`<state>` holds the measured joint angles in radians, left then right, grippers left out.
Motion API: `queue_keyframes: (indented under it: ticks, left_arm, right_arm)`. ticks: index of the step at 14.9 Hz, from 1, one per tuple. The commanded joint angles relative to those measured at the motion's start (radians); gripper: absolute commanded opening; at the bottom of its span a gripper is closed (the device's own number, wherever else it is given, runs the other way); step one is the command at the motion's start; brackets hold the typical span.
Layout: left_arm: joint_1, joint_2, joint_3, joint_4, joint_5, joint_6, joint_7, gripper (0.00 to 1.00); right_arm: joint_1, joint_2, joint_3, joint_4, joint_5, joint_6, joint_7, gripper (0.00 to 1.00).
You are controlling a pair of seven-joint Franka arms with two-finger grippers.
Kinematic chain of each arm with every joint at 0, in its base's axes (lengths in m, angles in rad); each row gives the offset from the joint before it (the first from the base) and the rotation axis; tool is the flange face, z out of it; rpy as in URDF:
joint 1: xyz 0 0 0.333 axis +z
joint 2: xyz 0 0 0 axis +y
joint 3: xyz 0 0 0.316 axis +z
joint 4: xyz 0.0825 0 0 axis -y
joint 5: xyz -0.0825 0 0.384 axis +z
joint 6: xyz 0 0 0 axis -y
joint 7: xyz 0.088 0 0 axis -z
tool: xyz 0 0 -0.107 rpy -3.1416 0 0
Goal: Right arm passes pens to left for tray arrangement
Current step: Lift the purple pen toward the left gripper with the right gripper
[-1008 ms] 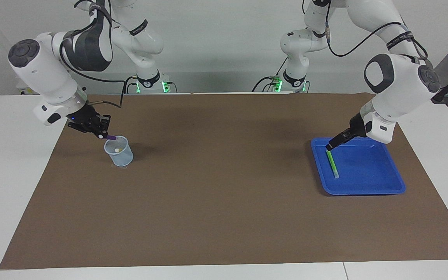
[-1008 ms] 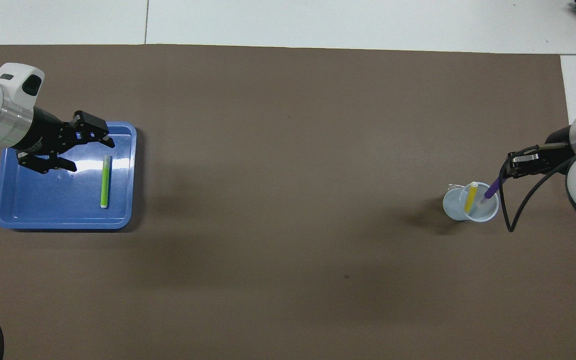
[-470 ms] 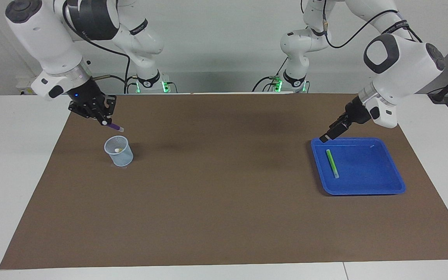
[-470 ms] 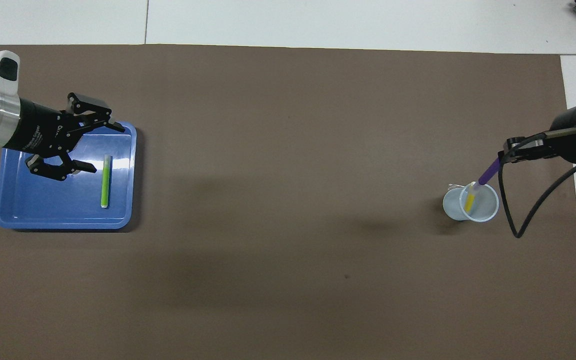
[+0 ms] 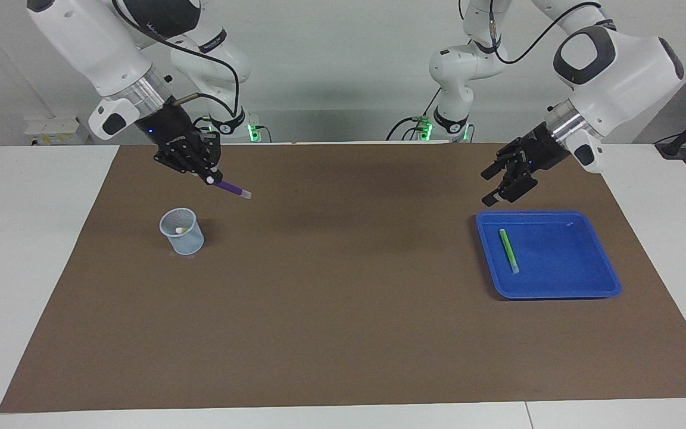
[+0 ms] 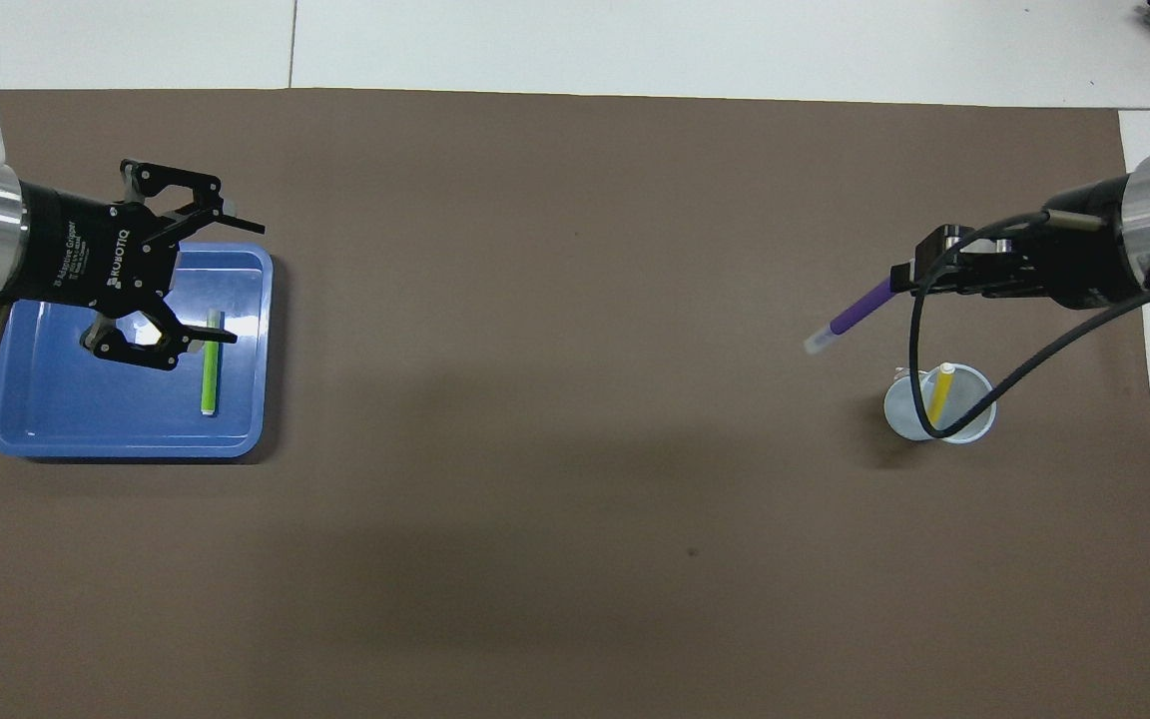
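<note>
Brown paper (image 5: 343,310) covers most of the white table (image 5: 27,268) where we work, and pale walls close off the robots' end. Our right gripper (image 5: 211,177) hangs in the air over the bare paper, clamped on one end of the purple pen (image 5: 231,189), which slants down and away from it with its pale tip pointing toward the middle of the table. Just beside that spot, nearer the robots, stands a small translucent cup (image 5: 181,231) with the yellow pen (image 6: 939,391) leaning upright inside it. A black cable (image 6: 919,350) from our right wrist loops across the cup in the overhead view, so part of its rim is hidden there.

Toward the left arm's end of the table lies the blue tray (image 5: 581,285), flat on the paper. The green pen (image 5: 508,250) rests in it along the side that faces the middle of the table. Our left gripper (image 5: 501,183) hovers with its fingers spread wide and nothing between them, over the tray's edge. From overhead, its lower finger (image 6: 151,345) overlaps the tray and the green pen's upper end.
</note>
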<state>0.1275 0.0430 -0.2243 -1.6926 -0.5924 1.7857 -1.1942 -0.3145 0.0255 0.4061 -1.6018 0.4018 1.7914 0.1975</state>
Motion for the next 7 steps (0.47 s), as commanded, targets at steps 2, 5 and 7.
queue_keyframes:
  ticks: [2,5,7]
  left_arm:
    - [-0.086,-0.031,0.005,-0.019,-0.029,0.131,-0.322,1.0]
    - [-0.156,-0.032,0.005,-0.018,-0.029,0.211,-0.514,1.0]
    - [-0.19,-0.041,0.005,-0.018,-0.029,0.236,-0.583,1.0]
  right_arm:
    - [0.072,-0.005,0.013,-0.042,0.12,0.185,0.189,0.0]
    - [0.172,-0.021,0.013,-0.11,0.137,0.377,0.359,0.0]
    - [0.227,-0.036,0.013,-0.136,0.138,0.43,0.433,0.0]
